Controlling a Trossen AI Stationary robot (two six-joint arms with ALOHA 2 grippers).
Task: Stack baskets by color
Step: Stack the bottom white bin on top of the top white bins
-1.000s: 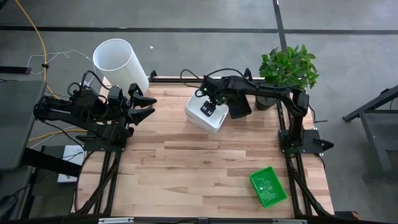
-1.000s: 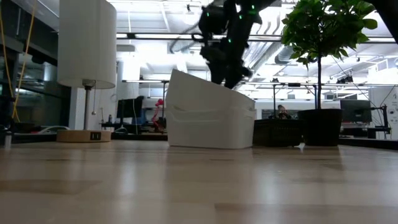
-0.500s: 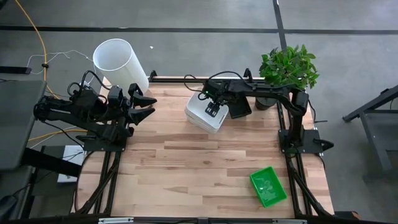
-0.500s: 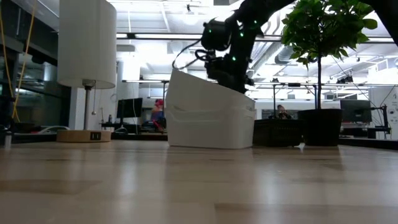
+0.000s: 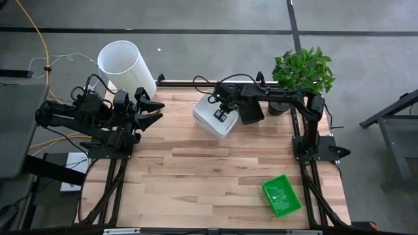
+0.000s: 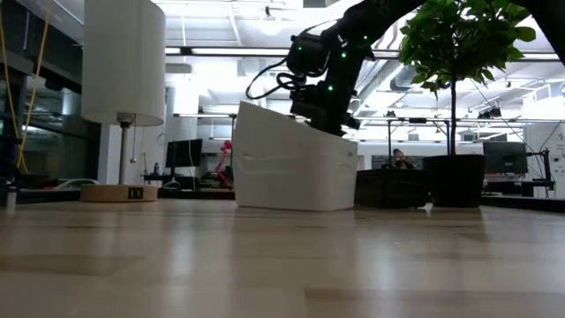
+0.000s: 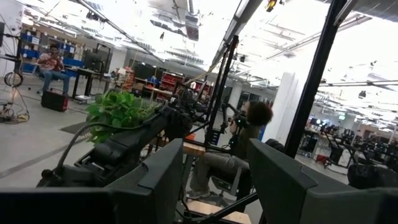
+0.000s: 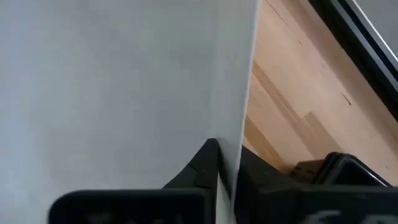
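Nested white baskets (image 5: 210, 121) stand at the far middle of the table, their top rim (image 6: 282, 117) slanting in the low view. My right gripper (image 5: 223, 111) points steeply down and is shut on the upper basket's wall. A black basket (image 5: 251, 112) sits just right of them, partly under the right arm. A green basket (image 5: 281, 196) lies at the near right. My left gripper (image 5: 155, 111) hangs open above the table's left side, holding nothing, with its fingers (image 7: 163, 180) spread. My right gripper pinches the white basket's thin upright wall (image 8: 241, 134) at its rim, one finger (image 8: 200, 167) inside the basket and one (image 8: 264, 180) outside. It comes from above, slanting down, on the side toward the black basket. The basket's bottom rests on the one below.
A tall white cylinder (image 5: 125, 63) stands at the far left corner and a potted plant (image 5: 302, 70) at the far right, close to the right of the black basket. Bare wooden tabletop (image 5: 196, 176) stretches across the middle and near side.
My right gripper has come down onto the white baskets and shut on the upper one's wall; before, its fingers stood apart above the rim. My left arm has kept still.
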